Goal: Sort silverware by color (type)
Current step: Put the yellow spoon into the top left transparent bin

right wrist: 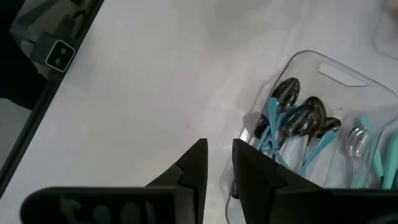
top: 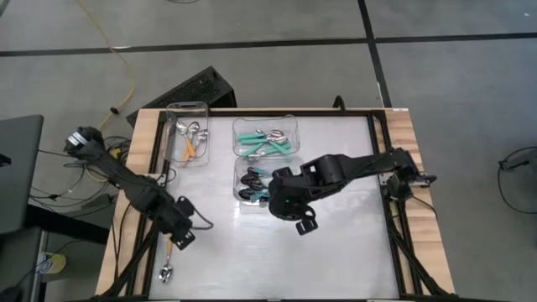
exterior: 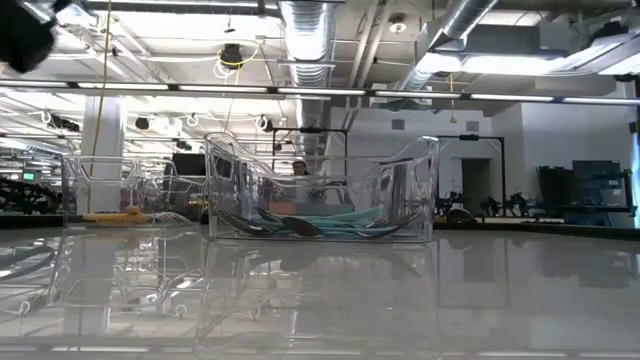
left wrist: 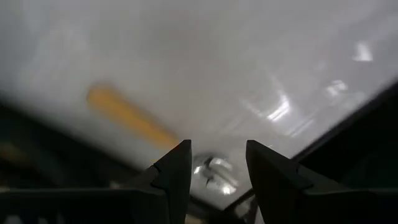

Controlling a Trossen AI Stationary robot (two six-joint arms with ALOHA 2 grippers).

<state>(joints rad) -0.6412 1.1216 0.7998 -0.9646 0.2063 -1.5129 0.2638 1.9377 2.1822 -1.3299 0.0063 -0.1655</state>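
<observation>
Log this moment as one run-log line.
left gripper: open over orange-handled spoon at table edge | right gripper: open, empty, beside black-bowl tub

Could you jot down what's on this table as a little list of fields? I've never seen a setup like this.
Table: wooden-edged top
Far-left tub: silver spoons, orange handles
Far-middle tub: silver spoons, teal handles
Near-middle tub: black spoons, teal handles
Loose spoon: orange handle, at the table's near-left edge
Left gripper: open, above the loose spoon
Right gripper: empty, slightly open, beside the near-middle tub
</observation>
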